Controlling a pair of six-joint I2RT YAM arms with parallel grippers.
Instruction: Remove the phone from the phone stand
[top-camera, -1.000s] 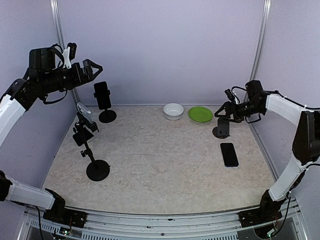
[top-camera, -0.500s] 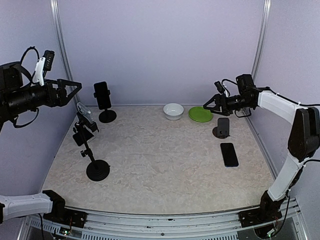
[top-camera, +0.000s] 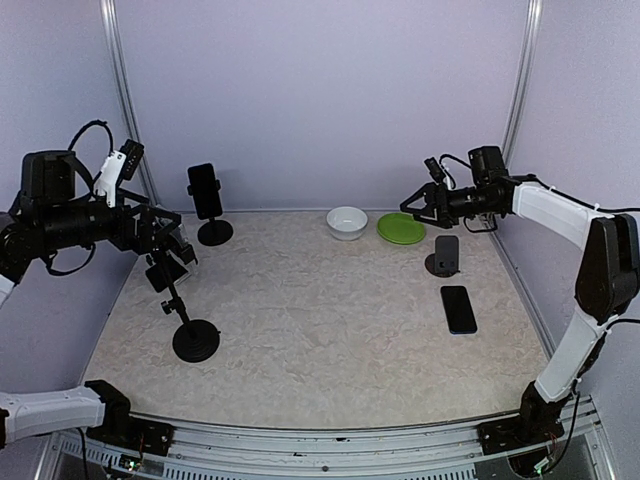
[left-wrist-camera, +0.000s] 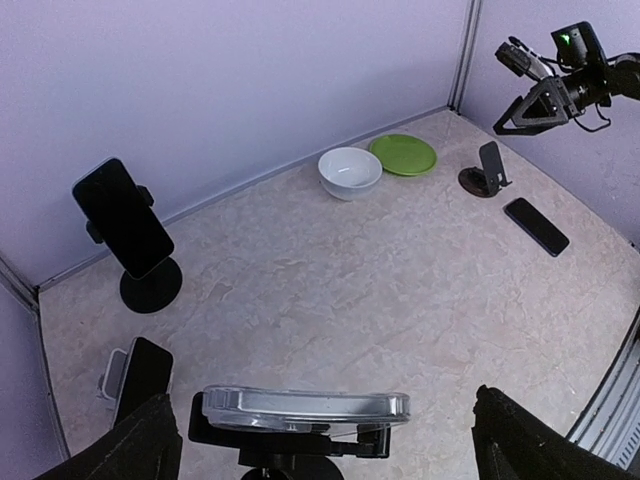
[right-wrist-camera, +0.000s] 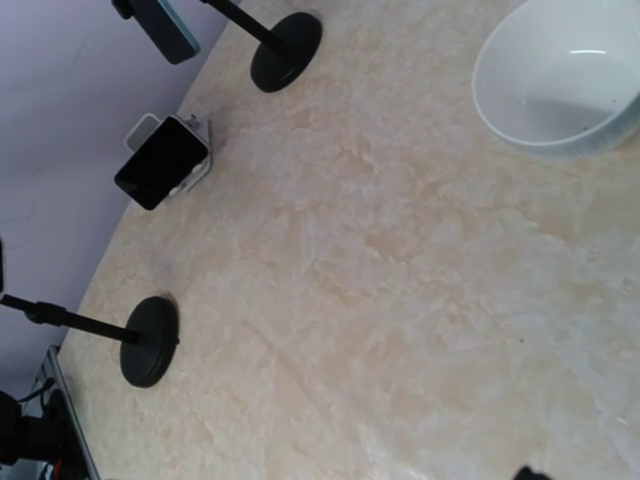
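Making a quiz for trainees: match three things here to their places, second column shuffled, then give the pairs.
1. white bowl
2. black phone
3. clear-cased phone

A. clamped atop the tall stand at the left
B. lying flat on the table
C. beside the green plate

Pairs: 1-C, 2-B, 3-A

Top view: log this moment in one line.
left pincer open, flanking clear-cased phone on tall black stand | right pincer open, empty
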